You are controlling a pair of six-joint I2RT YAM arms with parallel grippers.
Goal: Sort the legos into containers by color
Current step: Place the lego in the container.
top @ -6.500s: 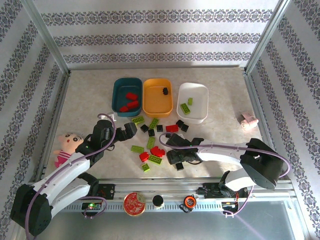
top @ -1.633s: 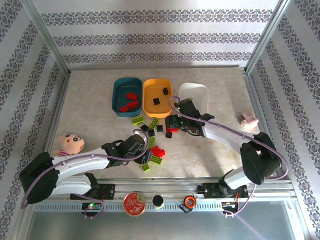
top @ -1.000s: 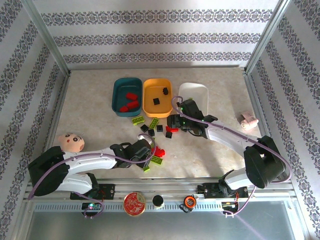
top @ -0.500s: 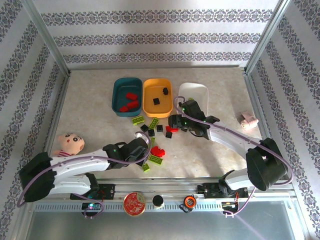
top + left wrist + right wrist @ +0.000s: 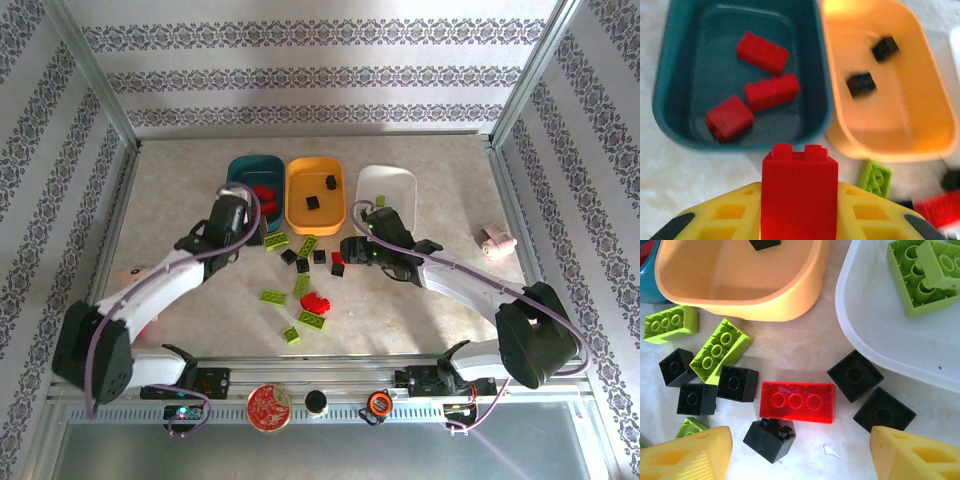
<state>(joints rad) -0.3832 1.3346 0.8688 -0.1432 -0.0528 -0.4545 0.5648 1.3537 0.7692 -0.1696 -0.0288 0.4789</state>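
The left arm (image 5: 165, 280) and right arm (image 5: 465, 282) are showing white shells, black joints, purple cables (image 5: 352, 214) and yellow latticed fingers (image 5: 687, 455).

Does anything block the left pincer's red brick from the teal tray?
Nothing visible does. The left pincer holds the red brick just before the teal tray's near wall, and bare floor shows beside its three red bricks.

Lab robot cell, aluminium frame (image 5: 93, 85), wallpapered walls (image 5: 320, 75), marbled tabletop (image 5: 455, 195)
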